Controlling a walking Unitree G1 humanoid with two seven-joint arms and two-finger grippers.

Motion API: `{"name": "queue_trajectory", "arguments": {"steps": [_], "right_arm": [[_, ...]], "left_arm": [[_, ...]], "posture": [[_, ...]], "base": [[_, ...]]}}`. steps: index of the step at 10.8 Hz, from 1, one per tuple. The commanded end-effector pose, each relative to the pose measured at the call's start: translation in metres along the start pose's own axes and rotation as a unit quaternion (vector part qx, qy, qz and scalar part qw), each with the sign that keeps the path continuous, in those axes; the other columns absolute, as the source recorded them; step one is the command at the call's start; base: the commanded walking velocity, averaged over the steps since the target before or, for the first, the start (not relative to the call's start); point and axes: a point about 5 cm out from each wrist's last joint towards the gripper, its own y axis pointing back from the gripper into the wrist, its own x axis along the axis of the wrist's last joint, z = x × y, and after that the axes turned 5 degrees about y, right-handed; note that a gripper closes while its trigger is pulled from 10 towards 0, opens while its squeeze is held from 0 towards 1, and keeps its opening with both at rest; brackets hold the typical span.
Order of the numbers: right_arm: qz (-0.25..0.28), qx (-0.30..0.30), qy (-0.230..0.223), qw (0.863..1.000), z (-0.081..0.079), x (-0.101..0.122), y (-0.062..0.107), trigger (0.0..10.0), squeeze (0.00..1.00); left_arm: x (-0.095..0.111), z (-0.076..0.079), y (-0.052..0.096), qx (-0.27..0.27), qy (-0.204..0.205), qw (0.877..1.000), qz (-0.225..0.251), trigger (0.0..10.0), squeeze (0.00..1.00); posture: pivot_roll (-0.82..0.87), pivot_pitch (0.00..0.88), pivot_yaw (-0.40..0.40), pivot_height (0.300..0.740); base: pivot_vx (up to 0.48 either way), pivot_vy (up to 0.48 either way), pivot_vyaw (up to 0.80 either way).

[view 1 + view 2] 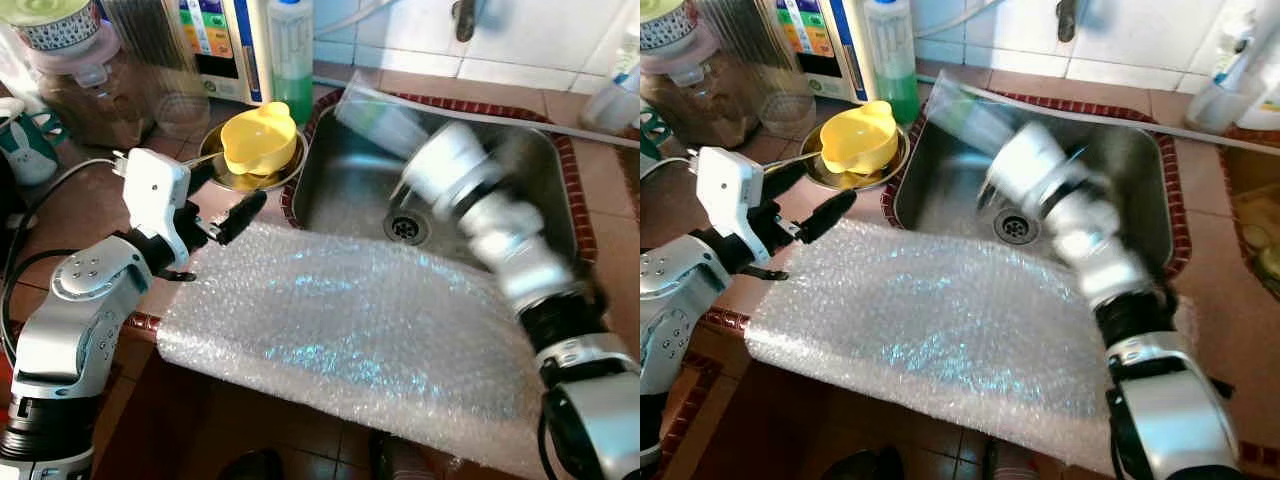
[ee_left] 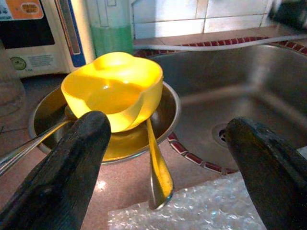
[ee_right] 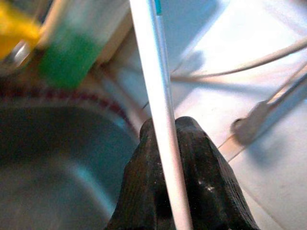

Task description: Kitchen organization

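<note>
Clearly little is tidied: my right gripper (image 3: 169,158) pinches a thin white rod (image 3: 156,86) over the sink (image 1: 345,180). My left gripper (image 2: 168,158) gapes empty before the yellow bowl (image 2: 112,91).

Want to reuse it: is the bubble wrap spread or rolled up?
Spread: the bubble wrap lies flat across the counter edge, overlapping the sink rim.

Yellow bowl (image 1: 258,140); green, perhaps soap, bottle (image 1: 291,60).
</note>
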Motion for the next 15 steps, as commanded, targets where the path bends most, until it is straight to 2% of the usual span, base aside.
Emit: {"name": "queue_trajectory", "arguments": {"steps": [1, 2, 3, 4, 5, 6, 7, 10, 13, 15], "right_arm": [[0.001, -0.008, -0.022, 1.0, 0.003, 0.003, -0.001, 0.0, 0.0], [-0.019, 0.002, 0.007, 1.0, 0.003, -0.004, 0.003, 0.0, 0.0], [-0.093, 0.026, 0.041, 0.994, -0.001, -0.029, 0.011, 0.0, 0.0], [-0.15, 0.055, 0.068, 0.985, -0.007, -0.051, 0.024, 2.0, 0.0], [-0.193, 0.069, 0.065, 0.977, -0.009, -0.065, 0.033, 9.4, 0.0], [-0.216, 0.078, 0.068, 0.971, -0.01, -0.073, 0.038, 10.0, 0.05], [-0.24, 0.085, 0.059, 0.965, -0.01, -0.08, 0.043, 10.0, 1.0], [-0.261, 0.095, 0.058, 0.959, -0.01, -0.085, 0.045, 10.0, 1.0], [-0.268, 0.111, 0.054, 0.955, -0.013, -0.087, 0.046, 10.0, 1.0], [-0.252, 0.1, 0.051, 0.961, -0.012, -0.082, 0.042, 10.0, 1.0]], "left_arm": [[0.0, 0.003, 0.002, -0.008, -0.006, 1.0, -0.005, 10.0, 0.02], [0.0, 0.003, 0.001, -0.009, -0.006, 1.0, -0.005, 10.0, 0.01], [0.0, 0.003, 0.001, -0.009, -0.006, 1.0, -0.005, 10.0, 0.01], [-0.001, 0.004, 0.001, -0.012, -0.007, 1.0, -0.008, 10.0, 0.0], [-0.003, 0.006, 0.002, -0.018, -0.004, 1.0, -0.014, 10.0, 0.0], [-0.005, 0.01, 0.003, -0.032, -0.001, 0.999, -0.021, 10.0, 0.0], [-0.007, 0.014, 0.005, -0.052, 0.006, 0.998, -0.03, 10.0, 0.0], [-0.011, 0.028, 0.011, -0.127, 0.024, 0.99, -0.061, 10.0, 0.0], [-0.012, 0.028, 0.01, -0.128, 0.021, 0.989, -0.065, 10.0, 0.0], [-0.008, 0.025, 0.008, -0.121, 0.023, 0.991, -0.055, 10.0, 0.0]], "posture": [[-0.03, 0.234, 0.045, 0.74], [-0.03, 0.233, 0.045, 0.74], [-0.03, 0.232, 0.043, 0.74], [-0.03, 0.232, 0.041, 0.74], [-0.03, 0.234, 0.041, 0.74], [-0.03, 0.234, 0.043, 0.74], [-0.03, 0.234, 0.043, 0.74], [-0.03, 0.232, 0.051, 0.74], [-0.03, 0.229, 0.055, 0.74], [-0.03, 0.226, 0.055, 0.74]], "base": [[0.0, 0.0, 0.0], [0.0, 0.0, 0.0], [0.0, 0.0, 0.0], [0.0, 0.0, 0.0], [0.0, 0.0, 0.0], [0.0, 0.0, 0.0], [0.0, 0.0, 0.0], [0.0, 0.0, 0.0], [0.0, 0.0, 0.0], [0.0, 0.0, 0.0]]}}
